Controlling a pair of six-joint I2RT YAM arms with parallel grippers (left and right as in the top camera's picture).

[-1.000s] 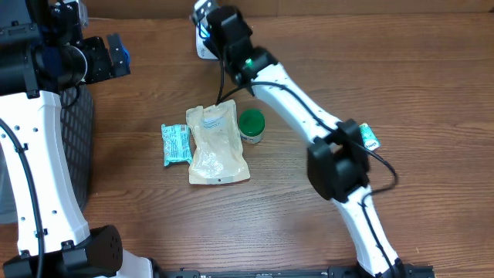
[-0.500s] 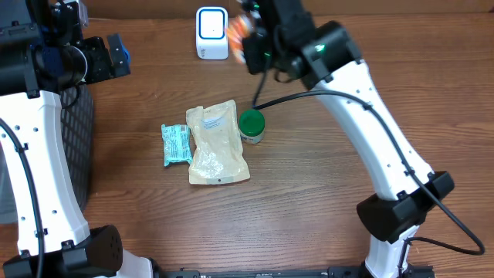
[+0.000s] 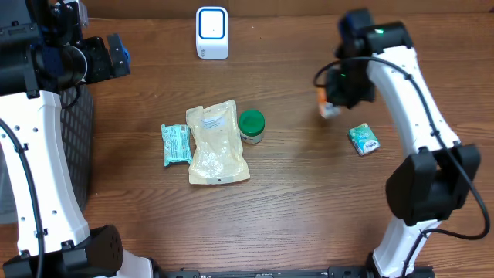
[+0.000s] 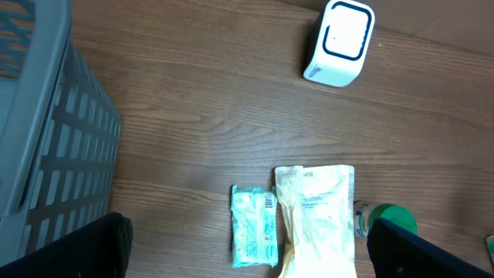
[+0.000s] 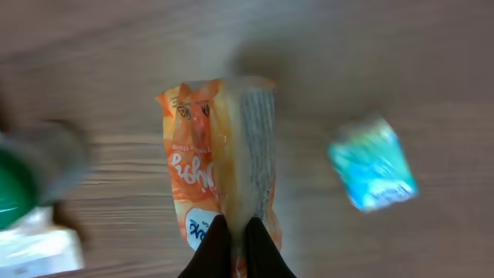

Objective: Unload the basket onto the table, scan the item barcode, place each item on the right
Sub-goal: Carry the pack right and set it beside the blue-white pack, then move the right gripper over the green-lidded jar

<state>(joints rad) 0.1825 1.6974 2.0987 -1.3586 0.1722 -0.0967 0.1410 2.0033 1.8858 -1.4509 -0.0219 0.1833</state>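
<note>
Item: orange packet (image 5: 220,154), pinched by one edge in my clenched right pincer (image 5: 235,232) above the desk's (image 3: 293,201) right side (scanner (image 3: 211,32) well apart); risk: so thin a grip, packet may swing or slip, hiding its barcode.

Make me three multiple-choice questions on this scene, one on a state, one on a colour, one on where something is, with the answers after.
1. The right pincer is: A open and empty; B shut on the orange packet; C shut on a bottle.
2. The jar has a lid that is: A red; B green; C white.
3. The white scanner is: A in the right pincer; B touching the jar; C standing apart, on the far side of the beige pouch.

Answers: B, its fingers pinch the packet's edge; B, the lid shows green from overhead; C, bare wood surrounds it.
</note>
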